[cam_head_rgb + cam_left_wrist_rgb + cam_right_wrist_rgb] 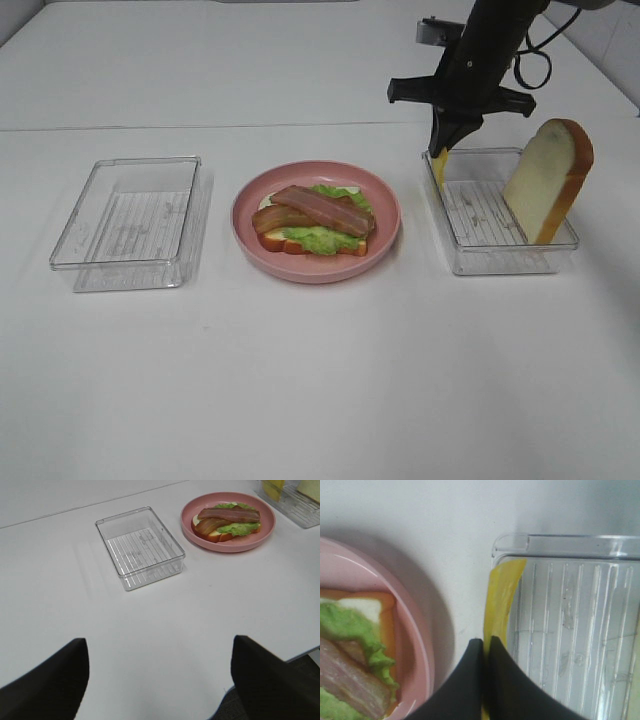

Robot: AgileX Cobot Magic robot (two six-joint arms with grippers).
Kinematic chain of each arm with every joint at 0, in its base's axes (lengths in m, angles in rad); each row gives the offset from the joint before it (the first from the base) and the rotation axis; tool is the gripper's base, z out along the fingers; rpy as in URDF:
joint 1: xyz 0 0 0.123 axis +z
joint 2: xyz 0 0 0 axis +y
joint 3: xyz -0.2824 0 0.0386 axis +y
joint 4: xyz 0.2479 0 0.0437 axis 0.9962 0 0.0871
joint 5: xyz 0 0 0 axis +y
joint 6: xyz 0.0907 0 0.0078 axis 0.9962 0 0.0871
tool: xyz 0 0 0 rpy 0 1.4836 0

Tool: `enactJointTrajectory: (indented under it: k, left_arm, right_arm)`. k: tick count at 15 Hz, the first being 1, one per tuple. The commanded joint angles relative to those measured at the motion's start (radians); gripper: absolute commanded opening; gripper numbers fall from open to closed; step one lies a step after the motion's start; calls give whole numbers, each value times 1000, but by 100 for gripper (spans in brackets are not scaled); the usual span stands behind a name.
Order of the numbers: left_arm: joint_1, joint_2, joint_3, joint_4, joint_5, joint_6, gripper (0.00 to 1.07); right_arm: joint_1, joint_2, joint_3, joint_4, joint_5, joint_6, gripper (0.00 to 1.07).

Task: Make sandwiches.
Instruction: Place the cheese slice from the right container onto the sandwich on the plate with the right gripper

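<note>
White bench (320,400) carried, left to right: clear tray (128,263), round pink plate (315,272) at centre, second clear tray (475,215); none touching, each resting flat.

One bread slice (345,248) lies flat on the pink plate (385,235) under lettuce (320,238) and crossed bacon strips (318,208). The yellow cheese slice (440,165) stands on edge at the clear tray's (500,262) wall — the other bread slice (548,180) leans upright inside.

cheese slice (502,595): you see just one end; the right gripper (485,644) pinches and covers the other.
bottom bread (348,248): lettuce (312,238) and bacon (320,208) hide most of it from you.
left gripper (159,680): the picture's edge cuts off both fingers.
pink plate (420,650): the right wrist view shows you one side only.
</note>
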Motion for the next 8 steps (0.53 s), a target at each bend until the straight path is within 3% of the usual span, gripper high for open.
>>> enactJointTrajectory:
  k: [1,7,8]
  left_arm:
    - [2,-23,5,-4,-10,0,75]
    - [2,-23,5,-4,-10,0,75]
    - [2,-23,5,-4,-10,0,75]
  right_arm:
    - [-2,-70,-10,-1,11,4,0]
    - [2,-176,-10,161,52,-69,0]
    - [12,-177,-9,299,78,-110,0]
